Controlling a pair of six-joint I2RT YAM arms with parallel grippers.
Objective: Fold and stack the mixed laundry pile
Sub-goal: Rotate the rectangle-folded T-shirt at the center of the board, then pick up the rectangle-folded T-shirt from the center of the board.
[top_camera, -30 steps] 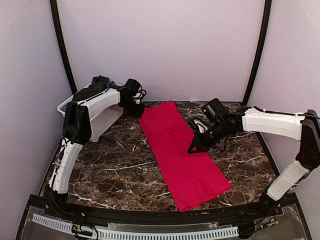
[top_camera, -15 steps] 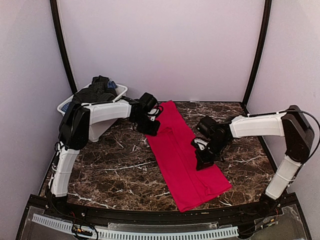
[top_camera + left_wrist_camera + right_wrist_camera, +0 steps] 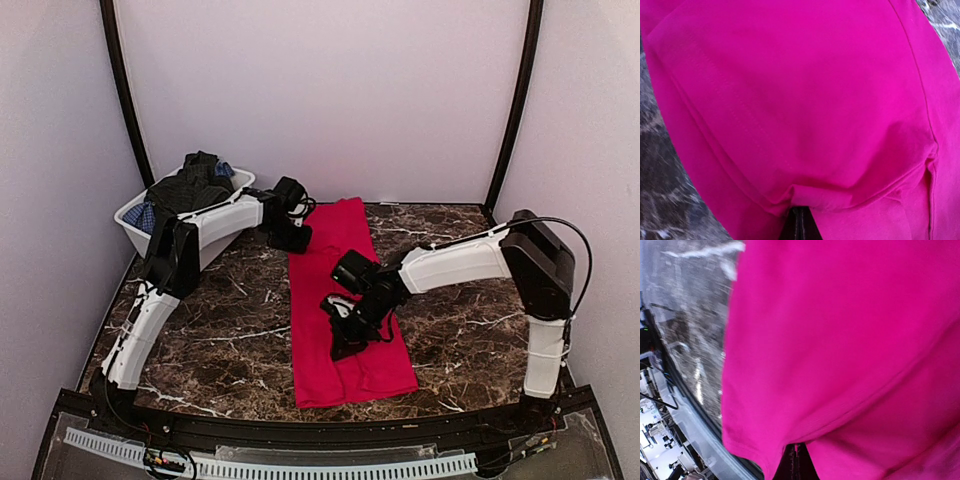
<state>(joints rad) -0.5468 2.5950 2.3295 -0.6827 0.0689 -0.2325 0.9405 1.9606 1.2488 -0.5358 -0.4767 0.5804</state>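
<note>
We find a dark marble table [image 3: 230, 330] with white veining, enclosed by plain lilac walls [image 3: 320, 90]. A red cloth [image 3: 340, 290] lies flat along the middle of the table as a long strip, running from the far edge towards the near edge. The left gripper [image 3: 293, 240] sits at the strip's far left corner. Its wrist view shows the jaws closed together, with a fold of the red cloth [image 3: 805, 100] gathered at the fingertips [image 3: 797, 227]. The right gripper [image 3: 345, 345] rests on the near half of the strip. Its wrist view likewise shows closed jaws with red cloth [image 3: 850, 340] bunched at the fingertips [image 3: 795, 462] and the table's near rim beside it. A white bin [image 3: 135, 222] stands at the far left corner, well apart from the cloth. It holds a heaped dark garment [image 3: 190, 180] and a blue checked garment [image 3: 147, 215] showing at its near end.
</note>
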